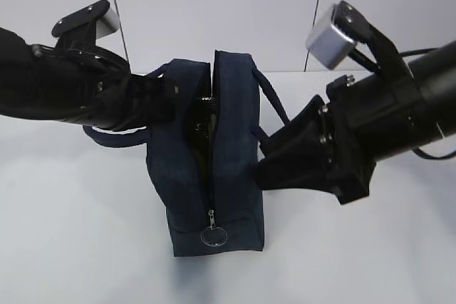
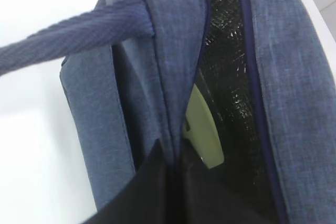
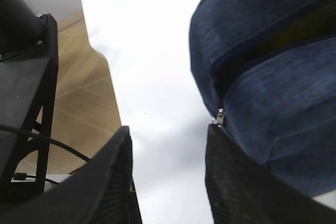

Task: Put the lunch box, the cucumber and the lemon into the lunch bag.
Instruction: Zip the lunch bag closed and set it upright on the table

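Observation:
The dark navy lunch bag [image 1: 231, 161] stands in the middle of the white table, its top zipper open. My left gripper [image 1: 169, 101] is shut on the bag's left wall at the top rim. In the left wrist view that wall [image 2: 157, 77] runs down between my left gripper's [image 2: 173, 158] fingers. The lunch box's sage-green lid [image 2: 203, 129] shows inside against the dark glossy lining. My right gripper [image 1: 265, 158] is open and empty beside the bag's right side; in the right wrist view my right gripper [image 3: 168, 145] sits by the bag [image 3: 278, 103]. The cucumber and lemon are hidden.
The zipper's ring pull [image 1: 213, 236] hangs at the bag's near end, and the slider also shows in the right wrist view [image 3: 220, 116]. Loop handles [image 1: 274, 101] hang on both sides. A black stand [image 3: 26, 103] and wooden floor lie beyond the table edge.

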